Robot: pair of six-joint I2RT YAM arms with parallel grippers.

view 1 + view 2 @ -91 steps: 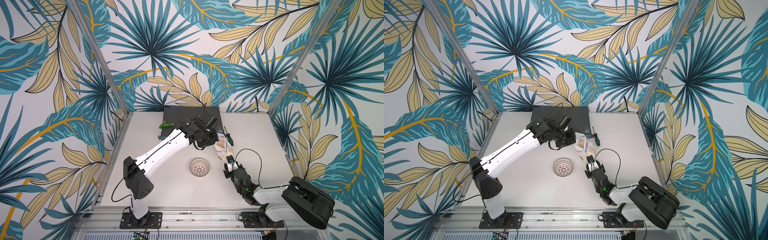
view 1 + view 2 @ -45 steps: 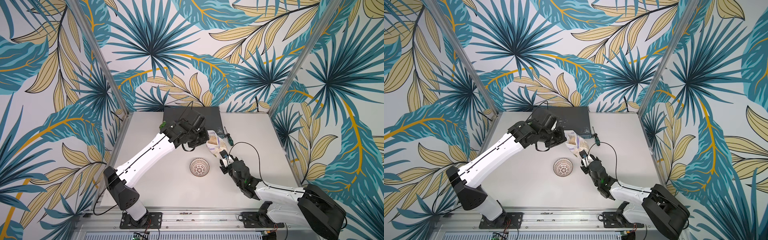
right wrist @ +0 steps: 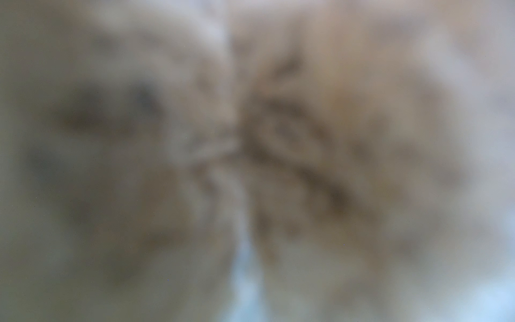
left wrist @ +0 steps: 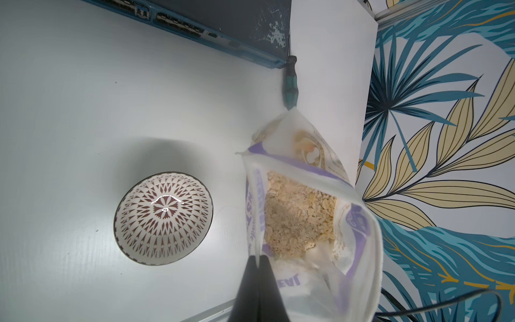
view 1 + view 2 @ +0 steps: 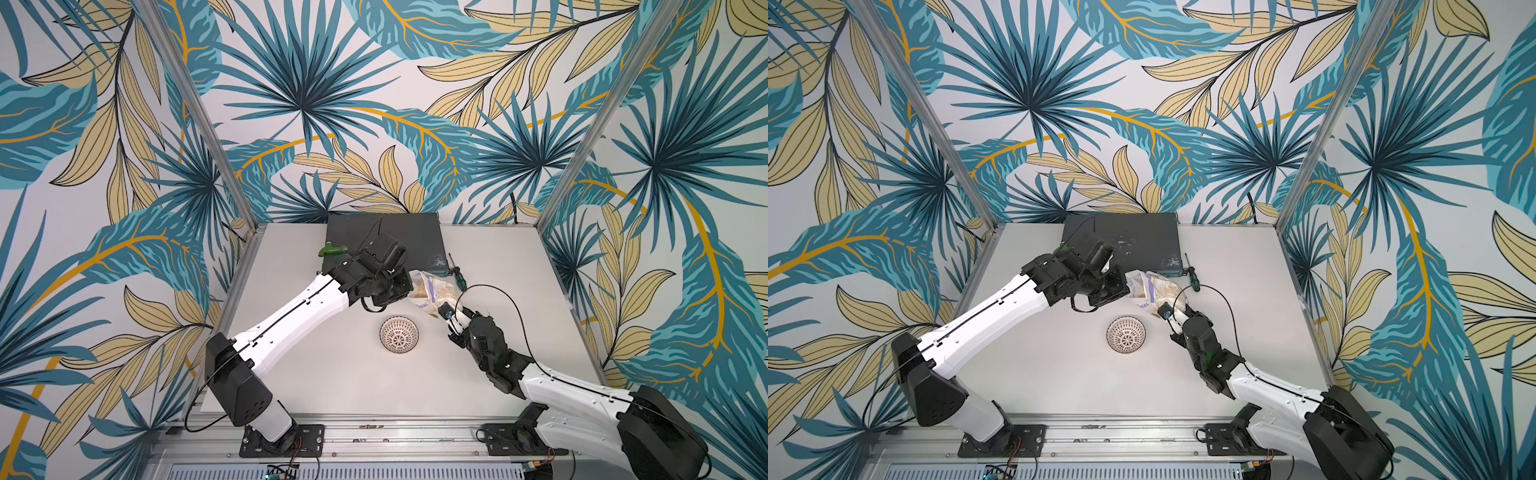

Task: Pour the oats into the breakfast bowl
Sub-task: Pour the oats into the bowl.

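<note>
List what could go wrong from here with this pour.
1. The bag is open beside the bowl, not over it; tipping now would likely scatter oats on the table.
2. The left end effector pinches only the bag's thin rim; the plastic might slip.
3. The screwdriver lies close by the bag; a swing might knock it.

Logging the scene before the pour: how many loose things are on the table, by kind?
Oats bag: 1
Bowl: 1
Screwdriver: 1
Switch: 1
Green tool: 1
Total: 5
</note>
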